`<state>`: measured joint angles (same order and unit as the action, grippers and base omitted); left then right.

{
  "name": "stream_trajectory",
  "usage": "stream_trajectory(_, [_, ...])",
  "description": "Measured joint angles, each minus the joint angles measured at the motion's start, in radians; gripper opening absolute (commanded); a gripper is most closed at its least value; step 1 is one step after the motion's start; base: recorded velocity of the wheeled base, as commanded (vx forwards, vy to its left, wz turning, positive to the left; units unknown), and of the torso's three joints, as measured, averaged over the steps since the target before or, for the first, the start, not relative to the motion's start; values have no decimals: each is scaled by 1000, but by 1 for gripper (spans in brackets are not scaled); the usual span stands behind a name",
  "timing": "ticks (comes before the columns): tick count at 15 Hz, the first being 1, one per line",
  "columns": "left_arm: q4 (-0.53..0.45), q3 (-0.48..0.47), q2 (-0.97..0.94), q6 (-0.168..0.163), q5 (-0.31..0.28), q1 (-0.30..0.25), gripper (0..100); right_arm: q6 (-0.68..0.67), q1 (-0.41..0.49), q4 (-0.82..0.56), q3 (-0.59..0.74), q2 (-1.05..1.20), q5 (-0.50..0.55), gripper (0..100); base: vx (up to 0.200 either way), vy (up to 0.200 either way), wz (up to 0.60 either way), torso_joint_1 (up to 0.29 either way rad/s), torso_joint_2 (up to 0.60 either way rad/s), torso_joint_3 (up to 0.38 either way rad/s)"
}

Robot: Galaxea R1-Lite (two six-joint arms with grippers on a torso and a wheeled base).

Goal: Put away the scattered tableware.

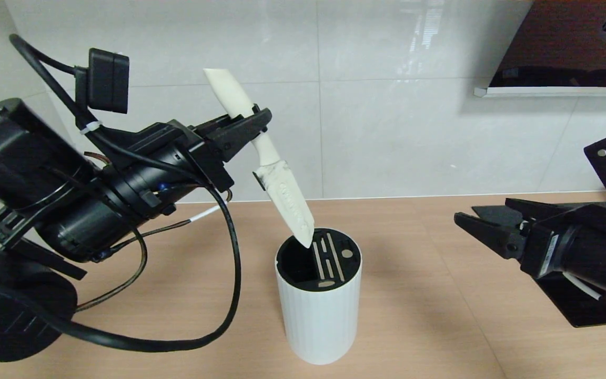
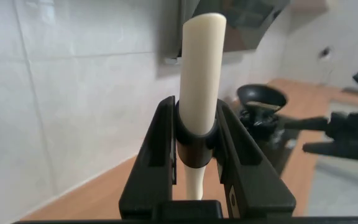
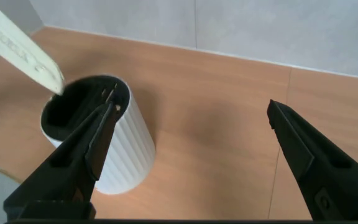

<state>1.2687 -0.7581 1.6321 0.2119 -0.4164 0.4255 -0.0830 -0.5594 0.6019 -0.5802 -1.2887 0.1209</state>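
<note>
Gripping the white knife around the middle of its handle, the left hand is closed tight on it above the white ribbed holder, up and to the holder's left side. The knife's long axis runs steeply, not quite upright: the butt of the handle leans up and away toward the wall, and the blade slants down to the holder. The tip sits at the holder's mouth, at the rim of the dark open compartment and just beside the narrow slots; I cannot tell whether it is touching. The holder stands upright on the wooden counter. The right hand hangs well off to the holder's right with its fingers spread wide and nothing between them. By my judgement the left arm is the one to finish this, and the move turns on bringing the blade nearer to upright and lining it with a slot before lowering, since the tilt could catch the edge on the holder's top
</note>
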Motion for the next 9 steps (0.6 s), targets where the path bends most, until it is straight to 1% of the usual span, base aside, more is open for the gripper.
stream_trajectory(2, [-1,34,-16,-23,-14,-1,0,0,1,0,9,-10,0,100,0,0,0,0,0,0])
stream_trajectory(5, [0,77,-48,-44,-45,0,0,0,1,1,18,-22,0,100,0,0,0,0,0,0])
stream_trajectory(6, [0,90,-56,-58,-50,-1,0,0,1,2,22,-26,0,100,0,0,0,0,0,0])
stream_trajectory(7, [0,100,-60,-99,-52,0,0,0,1,4,24,-31,0,100,0,0,0,0,0,0])
stream_trajectory(8, [-2,113,-59,-156,-52,0,0,0,1,5,28,-37,0,100,0,0,0,0,0,0])
stream_trajectory(9, [-4,123,-56,-175,-53,1,0,0,1,6,30,-40,0,100,0,0,0,0,0,0])
